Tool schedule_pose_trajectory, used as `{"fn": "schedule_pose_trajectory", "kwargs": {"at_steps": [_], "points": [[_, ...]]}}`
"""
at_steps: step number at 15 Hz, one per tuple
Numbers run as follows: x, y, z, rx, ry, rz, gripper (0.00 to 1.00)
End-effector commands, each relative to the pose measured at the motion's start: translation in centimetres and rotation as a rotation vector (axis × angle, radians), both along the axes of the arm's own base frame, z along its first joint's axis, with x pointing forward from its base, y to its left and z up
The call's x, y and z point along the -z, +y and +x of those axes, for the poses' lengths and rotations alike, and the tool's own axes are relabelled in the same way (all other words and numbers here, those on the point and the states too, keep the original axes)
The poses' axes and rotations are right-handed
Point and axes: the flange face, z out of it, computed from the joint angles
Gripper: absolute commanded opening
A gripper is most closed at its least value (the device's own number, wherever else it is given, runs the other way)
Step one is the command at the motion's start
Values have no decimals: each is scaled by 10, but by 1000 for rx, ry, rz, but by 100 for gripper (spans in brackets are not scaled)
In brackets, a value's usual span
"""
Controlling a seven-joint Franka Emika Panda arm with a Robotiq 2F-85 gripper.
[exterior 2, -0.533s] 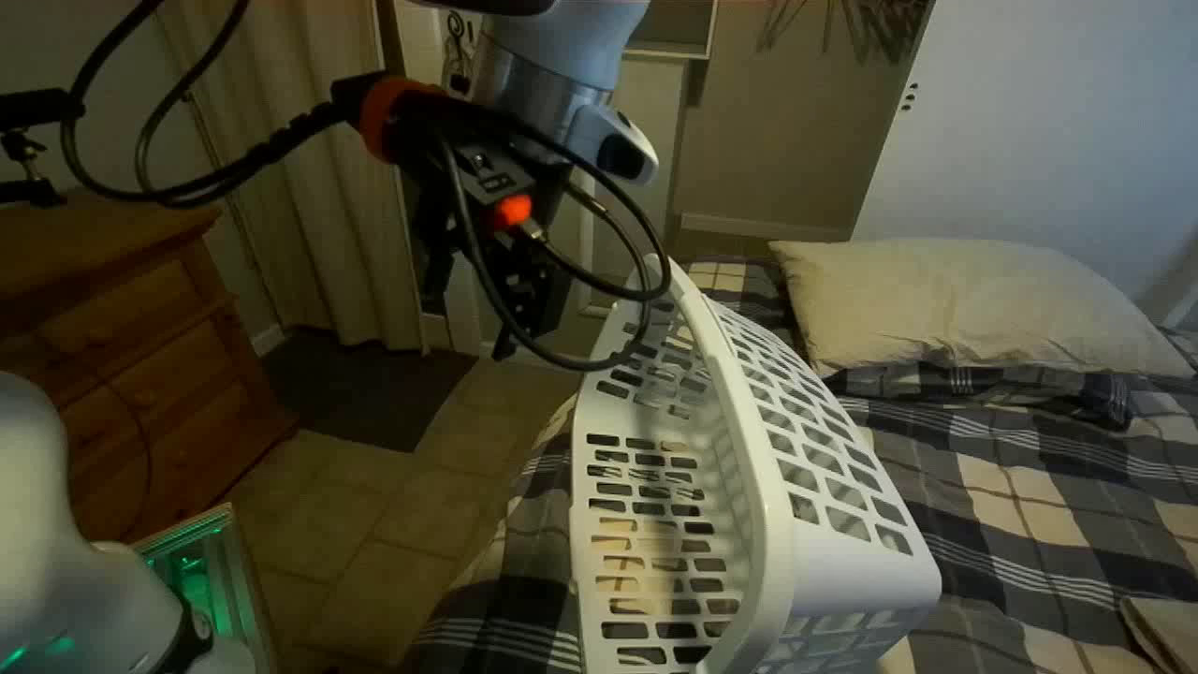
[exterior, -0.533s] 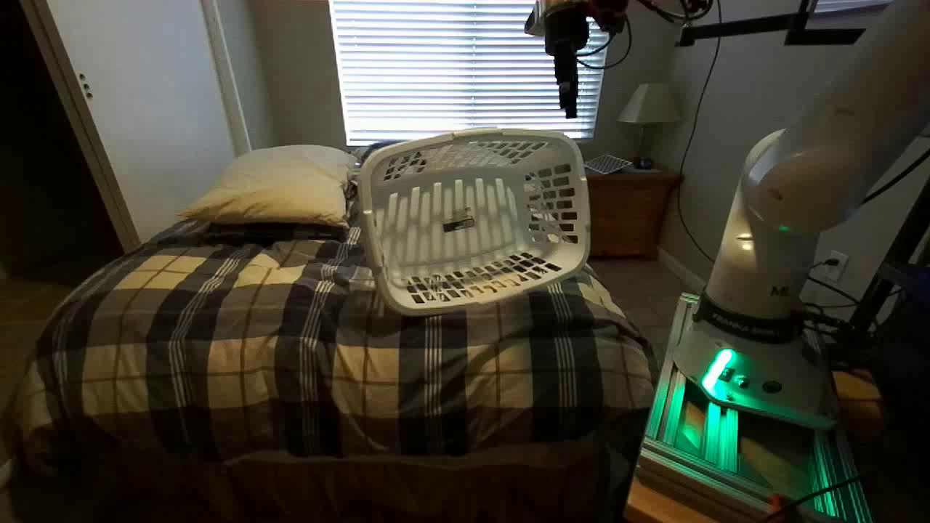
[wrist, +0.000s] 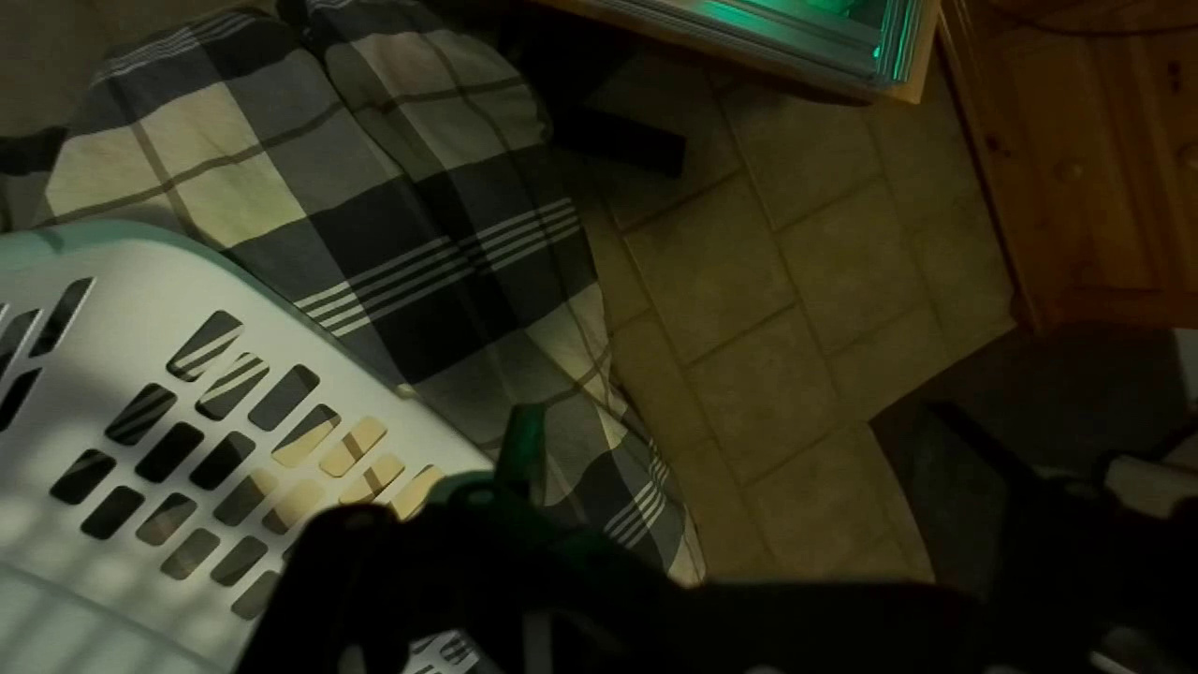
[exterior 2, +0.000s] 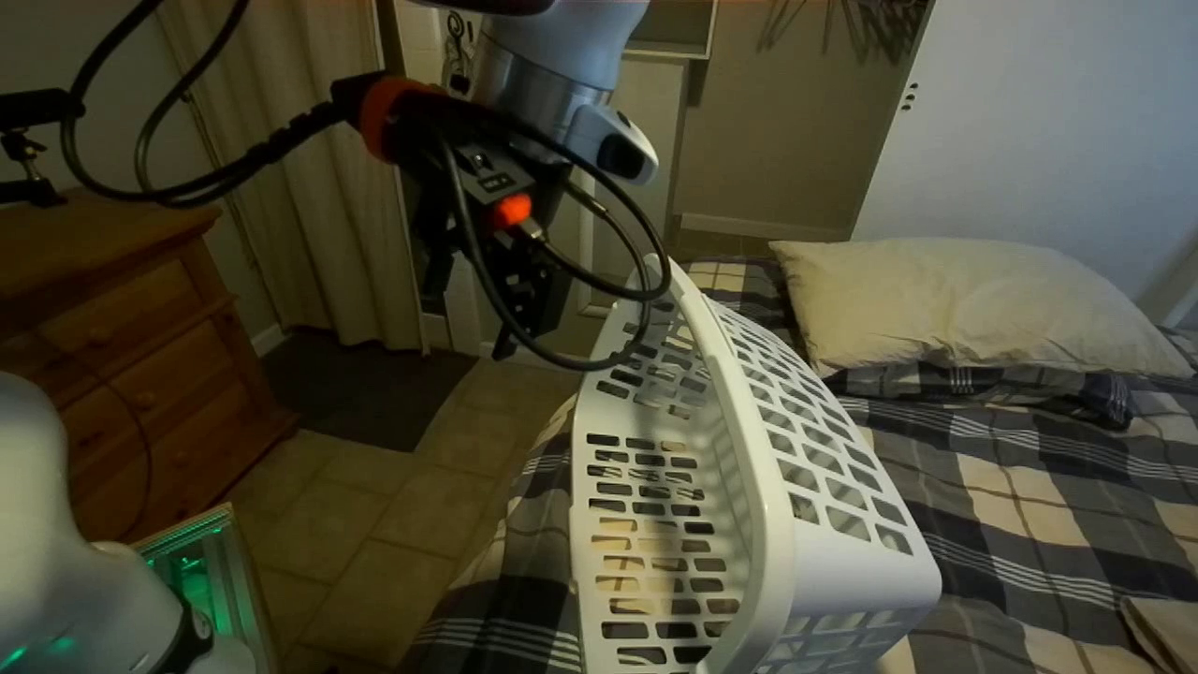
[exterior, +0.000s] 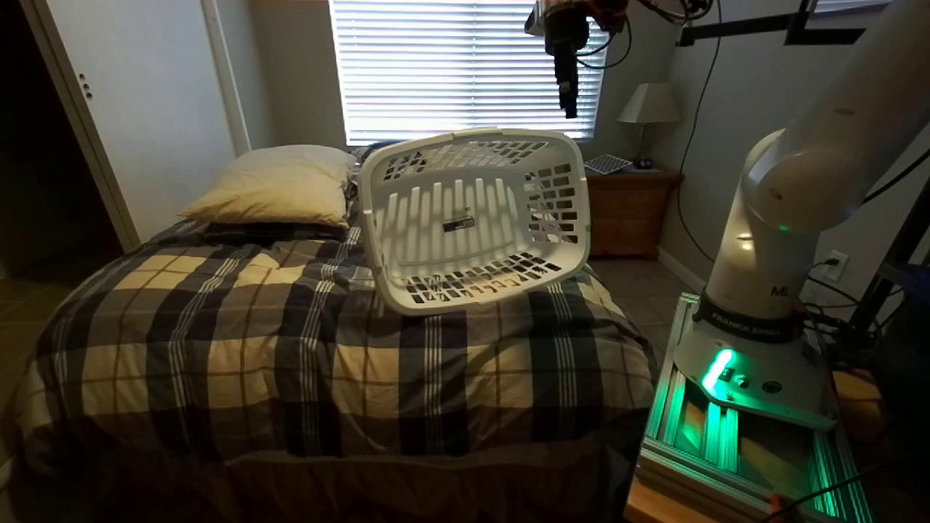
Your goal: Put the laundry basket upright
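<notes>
A dim bedroom with a tan tiled floor [exterior 2: 412,487] held a wide bed [exterior: 240,356] dressed in a dark blue, cream and grey plaid cover. In an exterior view, a bright window with white horizontal blinds [exterior: 465,65] stood beyond the bed. On the right of that view, a white jointed robot arm [exterior: 792,181] rose from a base lit green. A brown wooden cabinet [exterior: 632,218] stood near the window.

A large white plastic laundry basket [exterior: 487,236], rectangular with rounded corners and slotted sides, lay tipped on its side on the bed, its open mouth facing sideways. A plump cream pillow [exterior: 269,185] lay on the bed near it. A pale table lamp [exterior: 649,105] with a flared shade stood on the cabinet.

A black two-fingered gripper [exterior 2: 468,328] hung from the arm near the basket's upper rim, with a gap between them in both exterior views. Its fingers [wrist: 522,445] were spread well apart, floor tiles showing between them in the wrist view. A small dark label [exterior: 458,224] marked the basket's inner bottom.
</notes>
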Motion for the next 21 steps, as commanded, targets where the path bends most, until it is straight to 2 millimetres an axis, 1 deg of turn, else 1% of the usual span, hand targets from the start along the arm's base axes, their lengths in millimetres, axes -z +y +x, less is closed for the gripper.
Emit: {"fn": "schedule_pose_trajectory", "kwargs": {"at_steps": [1, 3, 4, 6, 8, 12, 17, 19, 20, 21], "points": [[3, -4, 4, 9, -10, -22, 100], [2, -16, 16, -12, -104, -131, 100], [0, -22, 23, -51, -140, -177, 100], [-1, -33, 34, -126, -174, -261, 100], [1, -38, 41, -204, -215, -331, 100], [4, -39, 49, -381, -291, -423, 100], [12, -37, 72, -574, -440, -535, 100], [11, -36, 78, -610, -563, -538, 100], [10, -34, 78, -558, -491, -521, 100], [11, -33, 81, -577, -525, -531, 100]]}}
